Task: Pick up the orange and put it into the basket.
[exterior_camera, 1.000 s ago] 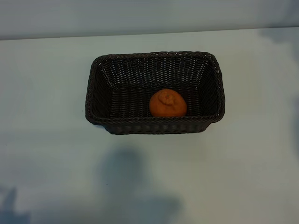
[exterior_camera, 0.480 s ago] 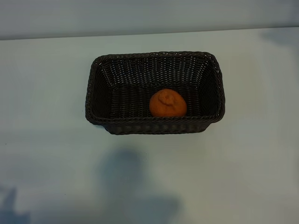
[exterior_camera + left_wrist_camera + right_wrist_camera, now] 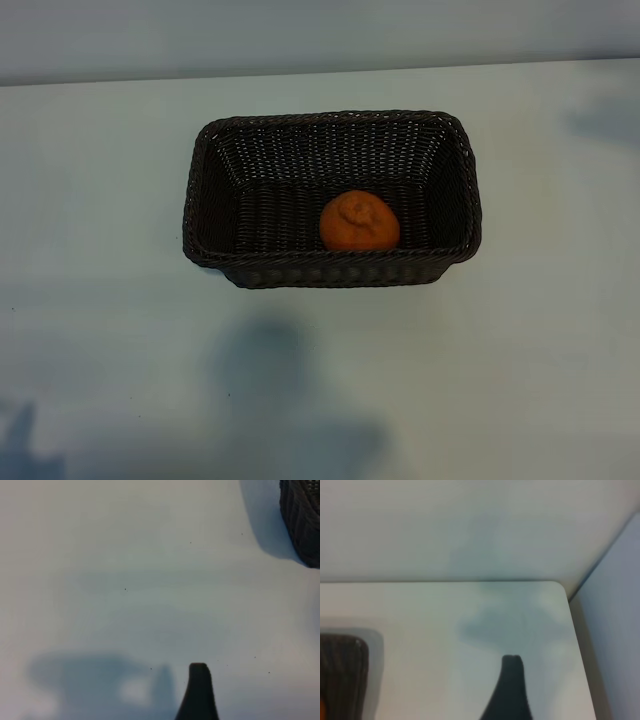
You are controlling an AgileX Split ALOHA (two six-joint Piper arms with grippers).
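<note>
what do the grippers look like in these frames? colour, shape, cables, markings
Little shows. Each wrist view catches only one fingertip: the left gripper's finger and the right gripper's finger are dark, nearly black, tapering upward to a blunt squared tip. No cables or markings are visible. The exterior view shows neither arm, only shadows on the table.

Even, cool, dim light; soft grey shadows blotch the pale white desk [image 3: 100, 300]; both wrist views slightly blurred.
</note>
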